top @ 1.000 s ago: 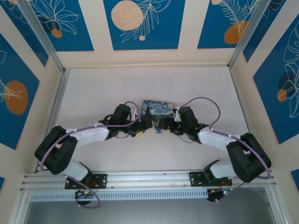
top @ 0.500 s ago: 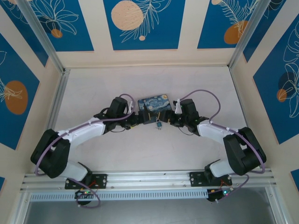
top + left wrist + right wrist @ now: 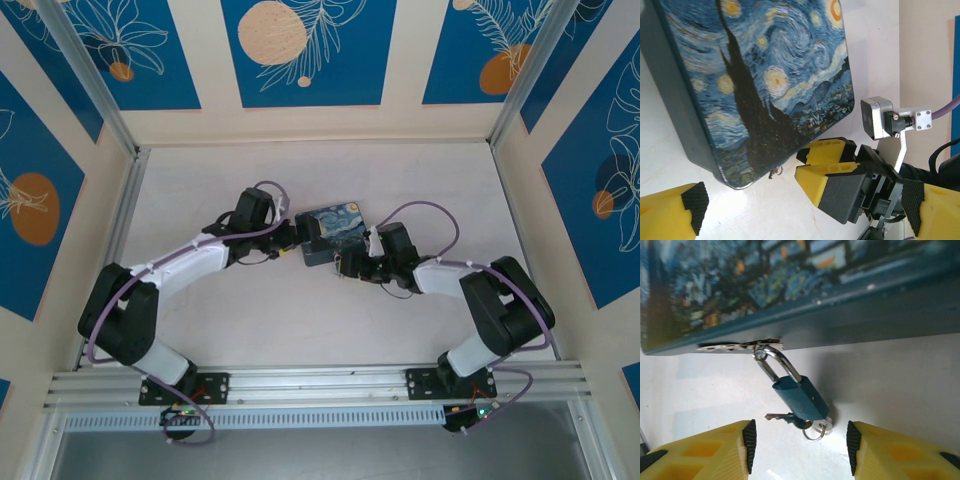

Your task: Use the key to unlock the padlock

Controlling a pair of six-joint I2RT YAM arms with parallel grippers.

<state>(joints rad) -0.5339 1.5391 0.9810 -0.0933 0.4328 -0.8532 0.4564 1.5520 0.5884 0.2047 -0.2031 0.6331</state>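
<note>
A teal padlock (image 3: pixel 801 397) hangs by its silver shackle from the hasp (image 3: pixel 740 345) of the swirl-painted box (image 3: pixel 335 228). The small grey key (image 3: pixel 784 416) sticks out of the padlock's bottom end, with a key ring (image 3: pixel 815 430) beside it on the table. My right gripper (image 3: pixel 799 446) is open, its fingers (image 3: pixel 747 445) on either side of the padlock and key and a little short of them. In the top view the right gripper (image 3: pixel 352 265) is at the box's front edge. My left gripper (image 3: pixel 802 207) is open at the box's left corner (image 3: pixel 298 240), holding nothing.
The box lid (image 3: pixel 765 75) lies close in front of the left wrist camera, with the right gripper's yellow fingers (image 3: pixel 827 150) just beyond its corner. Aluminium rails (image 3: pixel 320 382) run along the near edge. Patterned walls (image 3: pixel 310 50) enclose the white table (image 3: pixel 320 180).
The left arm swung back and slightly outward, the right arm inward. The right gripper turned toward the padlock at the box's front; the left gripper rose to the box's left end. The box shifted and turned slightly.
</note>
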